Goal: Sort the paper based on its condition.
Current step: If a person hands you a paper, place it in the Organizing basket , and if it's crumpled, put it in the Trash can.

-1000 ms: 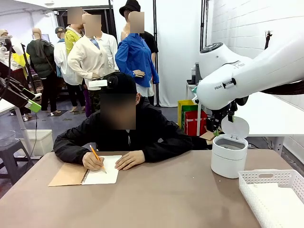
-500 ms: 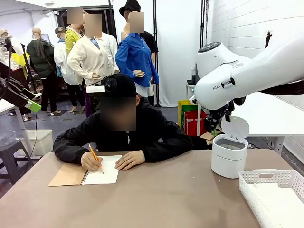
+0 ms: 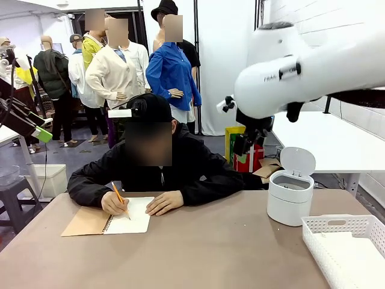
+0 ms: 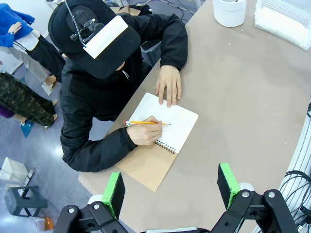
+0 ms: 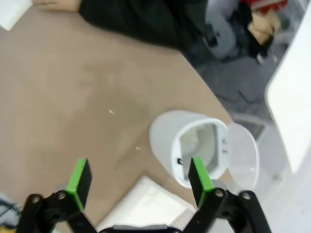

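Left pincer (image 4: 171, 189), right pincer (image 5: 140, 175) agape; one bin (image 3: 290, 201), one basket (image 3: 340, 221)

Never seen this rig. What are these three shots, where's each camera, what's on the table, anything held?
A two-armed robot shares a table with a person. The front view looks across it at the person, who writes in a notebook with a pencil; the right arm reaches in above. The other two come from a camera on each wrist. The left gripper looks down on the notebook, the right gripper on a white bin with its lid up, beside a basket. Both are open, holding nothing.
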You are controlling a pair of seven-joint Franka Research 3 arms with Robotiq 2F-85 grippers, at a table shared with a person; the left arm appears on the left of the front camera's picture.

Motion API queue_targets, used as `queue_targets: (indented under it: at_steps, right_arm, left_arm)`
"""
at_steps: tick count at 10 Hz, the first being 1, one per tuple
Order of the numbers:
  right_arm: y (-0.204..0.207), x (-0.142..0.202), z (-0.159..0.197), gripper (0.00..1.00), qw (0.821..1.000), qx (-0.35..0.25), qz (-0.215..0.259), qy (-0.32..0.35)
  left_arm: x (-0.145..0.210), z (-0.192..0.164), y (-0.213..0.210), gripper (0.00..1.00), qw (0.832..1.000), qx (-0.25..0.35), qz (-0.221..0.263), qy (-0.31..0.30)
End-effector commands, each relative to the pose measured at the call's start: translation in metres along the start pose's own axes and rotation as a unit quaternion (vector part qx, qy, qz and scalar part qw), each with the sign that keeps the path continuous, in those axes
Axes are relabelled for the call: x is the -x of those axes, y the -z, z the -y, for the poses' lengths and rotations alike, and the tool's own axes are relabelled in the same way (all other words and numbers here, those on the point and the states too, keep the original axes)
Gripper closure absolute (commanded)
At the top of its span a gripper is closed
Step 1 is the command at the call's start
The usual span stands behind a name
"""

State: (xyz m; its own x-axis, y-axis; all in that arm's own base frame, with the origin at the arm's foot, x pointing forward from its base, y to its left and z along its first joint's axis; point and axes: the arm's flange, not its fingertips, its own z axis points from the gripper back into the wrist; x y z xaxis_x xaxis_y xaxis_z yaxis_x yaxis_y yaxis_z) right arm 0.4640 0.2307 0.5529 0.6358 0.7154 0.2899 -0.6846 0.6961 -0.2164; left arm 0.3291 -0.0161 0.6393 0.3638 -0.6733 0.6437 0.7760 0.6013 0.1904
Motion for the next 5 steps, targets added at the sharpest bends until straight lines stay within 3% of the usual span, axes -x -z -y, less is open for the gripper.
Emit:
queue_targets:
  at_steps: [1,3,5]
  right_arm:
    - [-0.014,0.011,-0.004,0.0,0.996,-0.074,0.058,-0.005]
    - [-0.046,0.013,-0.021,0.0,0.985,-0.106,0.135,0.012]
    - [-0.063,0.015,-0.03,0.0,0.983,-0.085,0.162,0.017]
  left_arm:
    - [0.001,-0.001,-0.001,0.0,1.0,0.002,0.003,-0.001]
    - [0.001,-0.001,-0.001,0.0,1.0,0.002,0.003,-0.001]
    - [0.001,-0.001,-0.001,0.0,1.0,0.002,0.003,-0.001]
